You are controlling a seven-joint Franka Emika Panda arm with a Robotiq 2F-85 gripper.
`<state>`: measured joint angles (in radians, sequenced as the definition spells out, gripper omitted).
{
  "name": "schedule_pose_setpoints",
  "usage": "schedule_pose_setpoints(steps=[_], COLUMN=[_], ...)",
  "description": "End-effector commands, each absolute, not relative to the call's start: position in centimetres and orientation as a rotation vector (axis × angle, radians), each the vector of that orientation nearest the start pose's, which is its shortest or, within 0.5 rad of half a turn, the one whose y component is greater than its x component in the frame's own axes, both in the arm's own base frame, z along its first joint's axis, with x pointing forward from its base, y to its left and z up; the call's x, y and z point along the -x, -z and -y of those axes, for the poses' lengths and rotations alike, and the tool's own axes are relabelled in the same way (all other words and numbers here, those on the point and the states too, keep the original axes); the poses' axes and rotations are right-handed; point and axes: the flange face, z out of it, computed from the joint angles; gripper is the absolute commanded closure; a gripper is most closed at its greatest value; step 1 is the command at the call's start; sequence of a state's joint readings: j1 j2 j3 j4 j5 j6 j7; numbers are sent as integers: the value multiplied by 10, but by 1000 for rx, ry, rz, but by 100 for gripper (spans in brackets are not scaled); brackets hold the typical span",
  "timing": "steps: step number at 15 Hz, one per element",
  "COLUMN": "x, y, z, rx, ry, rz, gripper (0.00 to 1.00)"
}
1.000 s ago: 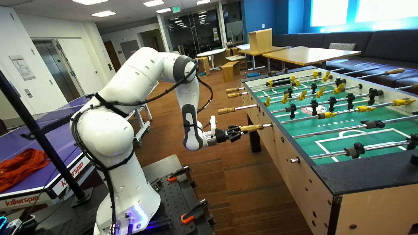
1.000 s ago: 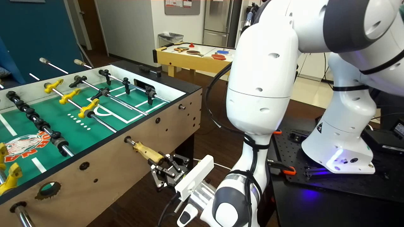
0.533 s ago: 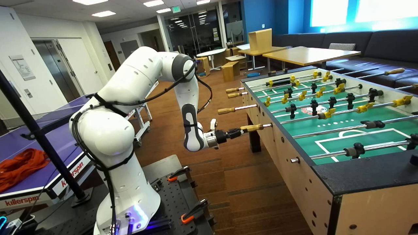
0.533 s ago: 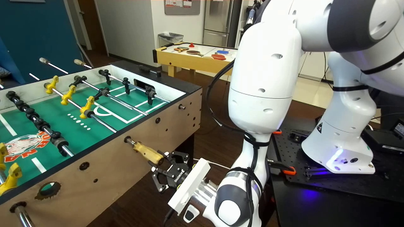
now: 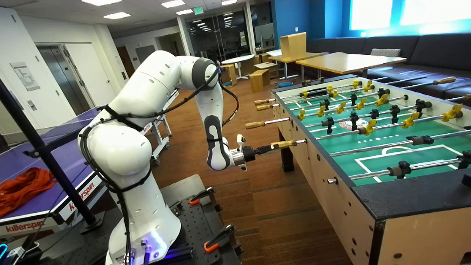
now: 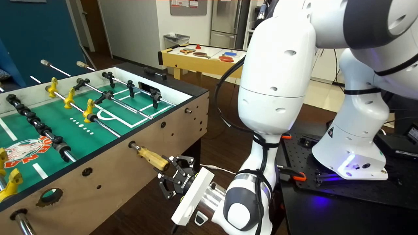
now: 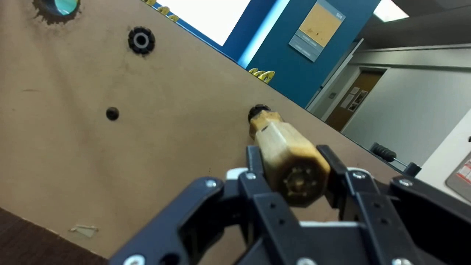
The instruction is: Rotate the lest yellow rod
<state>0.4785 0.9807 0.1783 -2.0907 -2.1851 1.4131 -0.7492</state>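
Observation:
The rod with yellow players crosses the foosball table; it also shows in an exterior view. Its yellow players stand roughly upright, feet hidden or unclear at this size. Its wooden handle sticks out from the table's side wall; it also shows in an exterior view. My gripper is at the handle's outer end. In the wrist view the two fingers lie on opposite sides of the handle, closed around it. The handle's dark round end faces the camera.
The foosball table's wooden side wall lies just beyond the handle. Another wooden handle sticks out further along. A bare metal rod end sticks out nearby. Rods with black players flank the yellow one. The arm stands on a black perforated base.
My gripper has turned about the handle's axis. The yellow players have turned with the rod from leaning over to nearly upright. The handle stays between the fingers.

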Motion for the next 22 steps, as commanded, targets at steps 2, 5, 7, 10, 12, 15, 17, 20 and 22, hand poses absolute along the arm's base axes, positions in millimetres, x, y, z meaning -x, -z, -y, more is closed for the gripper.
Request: schedule_pose_setpoints(steps=[2,5,7,10,12,15,17,20,22], x=[-438,-435,-434,-432,-431,-431,-431,-430,-430], y=[9,6,5,1,-2,-5,-8,-10,-12], z=[-230,-230,-230,-229,-227,-225,-223,-223,-222], rx=[201,355,443,581,683,829,926,1070,1164], ry=[848,988,1066,1178,1251,1365,1447,1568,1644], rz=[-1537,-1538,-1544,-1562,-1565,-1557,-1544,-1515,-1494], gripper=[84,84,84,84,84,84,84,84,84])
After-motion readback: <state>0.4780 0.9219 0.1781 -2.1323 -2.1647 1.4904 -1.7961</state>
